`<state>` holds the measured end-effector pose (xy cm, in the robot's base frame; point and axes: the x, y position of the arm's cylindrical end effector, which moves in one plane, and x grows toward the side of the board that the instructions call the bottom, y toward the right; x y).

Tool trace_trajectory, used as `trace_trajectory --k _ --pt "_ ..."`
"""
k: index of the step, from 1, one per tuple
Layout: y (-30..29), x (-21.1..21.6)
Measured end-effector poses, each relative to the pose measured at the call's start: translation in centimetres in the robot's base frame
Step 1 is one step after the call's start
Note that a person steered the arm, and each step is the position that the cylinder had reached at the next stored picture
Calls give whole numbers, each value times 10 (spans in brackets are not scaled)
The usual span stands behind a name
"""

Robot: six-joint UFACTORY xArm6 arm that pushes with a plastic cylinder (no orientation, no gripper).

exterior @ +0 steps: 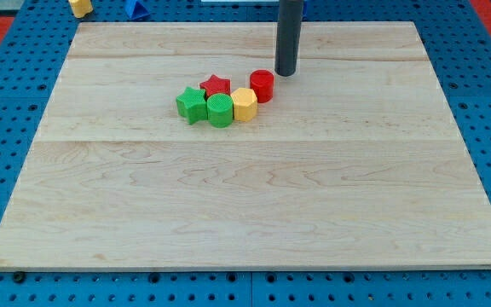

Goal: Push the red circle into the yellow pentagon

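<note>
The red circle (262,85) stands on the wooden board, touching or nearly touching the upper right side of the yellow pentagon (244,104). My tip (285,73) is just right of and slightly above the red circle, a small gap away from it. A red star (216,85), a green circle (220,110) and a green star (192,104) cluster to the left of the yellow pentagon, packed close together.
The wooden board (245,196) lies on a blue pegboard. A yellow block (80,7) and a blue block (138,9) sit off the board at the view's top left.
</note>
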<state>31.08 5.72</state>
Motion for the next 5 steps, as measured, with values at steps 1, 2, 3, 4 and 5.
trace_trajectory --k 1,2,3,4,5 --pt "-10 15" --pt "-22 19" --pt "-27 19" --pt "-29 19" --pt "-31 20"
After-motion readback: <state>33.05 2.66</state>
